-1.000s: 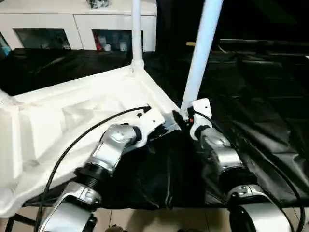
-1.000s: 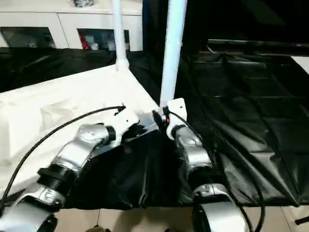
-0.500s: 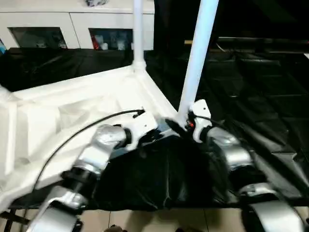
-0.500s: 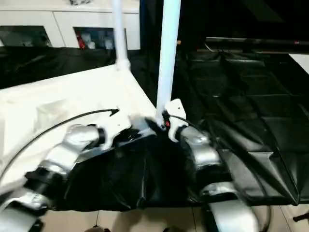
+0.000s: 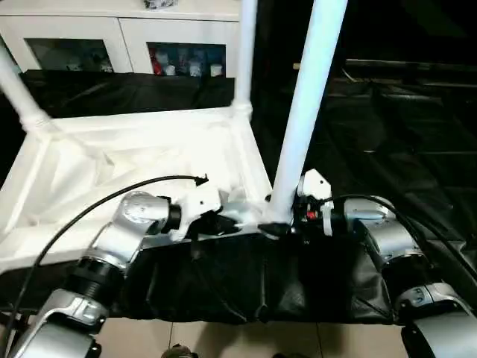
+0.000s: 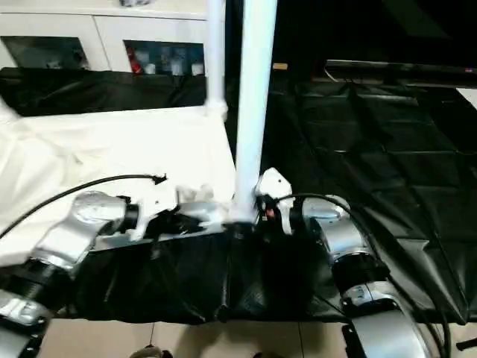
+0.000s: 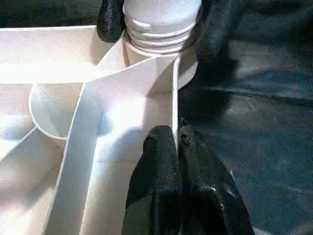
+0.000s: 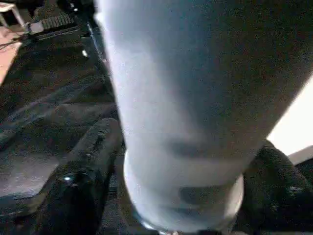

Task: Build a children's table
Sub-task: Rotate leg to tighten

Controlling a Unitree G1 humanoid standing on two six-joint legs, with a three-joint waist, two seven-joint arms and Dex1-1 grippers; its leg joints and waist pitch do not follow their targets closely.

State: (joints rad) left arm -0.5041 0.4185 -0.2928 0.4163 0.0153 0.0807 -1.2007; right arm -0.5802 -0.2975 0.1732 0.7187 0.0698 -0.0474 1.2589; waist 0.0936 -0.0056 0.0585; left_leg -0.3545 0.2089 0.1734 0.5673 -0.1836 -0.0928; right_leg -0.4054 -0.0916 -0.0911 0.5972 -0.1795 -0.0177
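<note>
Left eye view gives you the children's table [image 5: 134, 160] upside down on the black sheet [image 5: 387, 149], with its near right corner well back from the sheet's front edge. At that corner, your right gripper [image 7: 156, 19] straddles the base of the upright leg [image 5: 302, 127]. Your left gripper [image 7: 178, 142] is pinched closed against the corner rib.

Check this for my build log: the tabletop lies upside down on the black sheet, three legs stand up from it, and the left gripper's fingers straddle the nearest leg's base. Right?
Not quite. The right gripper straddles the nearest leg, as both wrist views show. The left gripper is pinched shut on the tabletop wall beside it. The rest holds.
</note>
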